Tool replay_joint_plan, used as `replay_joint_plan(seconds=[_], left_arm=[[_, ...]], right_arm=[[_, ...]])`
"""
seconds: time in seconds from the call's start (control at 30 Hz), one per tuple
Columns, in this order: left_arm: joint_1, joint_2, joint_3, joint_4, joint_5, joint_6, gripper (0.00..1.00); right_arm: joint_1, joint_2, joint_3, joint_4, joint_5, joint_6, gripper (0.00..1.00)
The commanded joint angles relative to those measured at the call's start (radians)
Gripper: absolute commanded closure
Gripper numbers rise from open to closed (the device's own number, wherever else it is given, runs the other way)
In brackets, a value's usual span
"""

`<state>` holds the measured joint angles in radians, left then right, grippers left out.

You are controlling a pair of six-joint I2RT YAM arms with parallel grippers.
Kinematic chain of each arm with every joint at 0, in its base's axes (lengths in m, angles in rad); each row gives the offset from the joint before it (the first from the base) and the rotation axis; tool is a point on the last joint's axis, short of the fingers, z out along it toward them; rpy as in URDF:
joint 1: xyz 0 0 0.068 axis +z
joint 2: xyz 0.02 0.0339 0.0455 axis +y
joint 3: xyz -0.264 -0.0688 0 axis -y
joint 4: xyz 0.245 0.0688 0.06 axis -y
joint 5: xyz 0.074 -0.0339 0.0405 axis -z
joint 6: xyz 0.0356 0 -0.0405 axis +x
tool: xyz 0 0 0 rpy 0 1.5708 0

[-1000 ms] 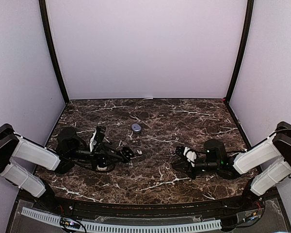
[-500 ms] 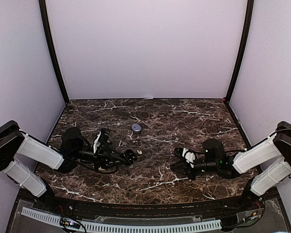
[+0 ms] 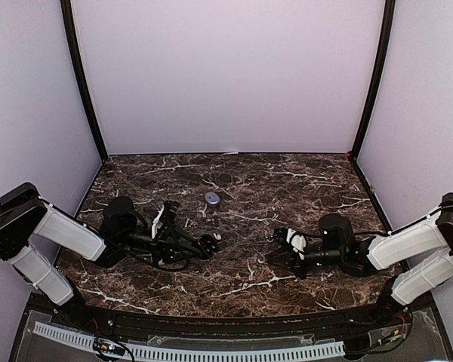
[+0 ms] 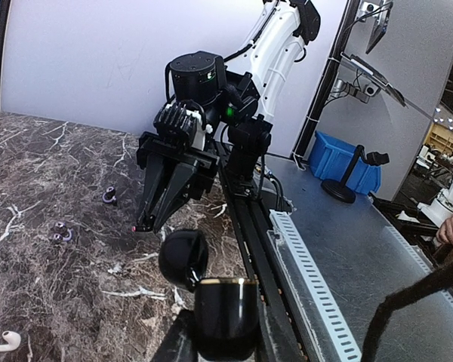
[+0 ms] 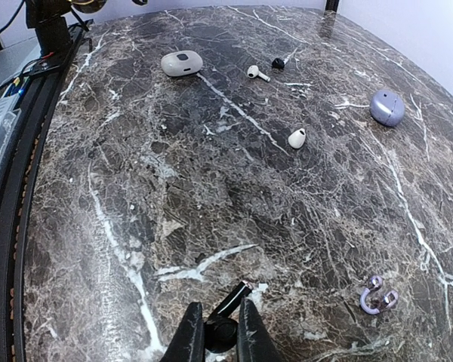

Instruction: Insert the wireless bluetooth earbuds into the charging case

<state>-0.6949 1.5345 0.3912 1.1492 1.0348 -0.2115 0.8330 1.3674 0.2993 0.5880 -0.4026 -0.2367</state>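
Observation:
In the left wrist view my left gripper is shut on a black charging case with a gold rim; its lid hangs open to the left. In the right wrist view my right gripper is shut on a black stemmed earbud just above the marble. In the top view the left gripper and right gripper face each other mid-table, a hand's width apart. Other wireless bluetooth earbuds lie loose: a white one, a white stemmed one, a black one.
A white case and a lilac round case lie on the marble table, with a purple ear clip nearer my right gripper. A black rail edges the table's near side.
My left arm has slid to the right with the case, narrowing the gap to the right gripper. The right arm has barely shifted.

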Motion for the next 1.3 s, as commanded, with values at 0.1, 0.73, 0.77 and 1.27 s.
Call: replay_joint_plan(seconds=[0.1, 0.73, 0.77, 1.27], left_arm=[[-0.009, 0.016, 0.029, 0.021, 0.021, 0.029, 0.77], [-0.014, 0.055, 0.034, 0.017, 0.066, 0.108, 0.77], [-0.014, 0.063, 0.038, 0.020, 0.079, 0.113, 0.76], [-0.034, 0.102, 0.084, -0.078, 0.069, 0.228, 0.77]], right_arm=[[0.009, -0.059, 0.006, -0.038, -0.024, -0.016, 0.96], [0.056, -0.108, 0.050, -0.100, -0.067, 0.001, 0.99], [0.064, -0.115, 0.054, -0.102, -0.068, 0.001, 0.99], [0.169, -0.102, 0.115, -0.119, -0.053, 0.031, 0.99]])
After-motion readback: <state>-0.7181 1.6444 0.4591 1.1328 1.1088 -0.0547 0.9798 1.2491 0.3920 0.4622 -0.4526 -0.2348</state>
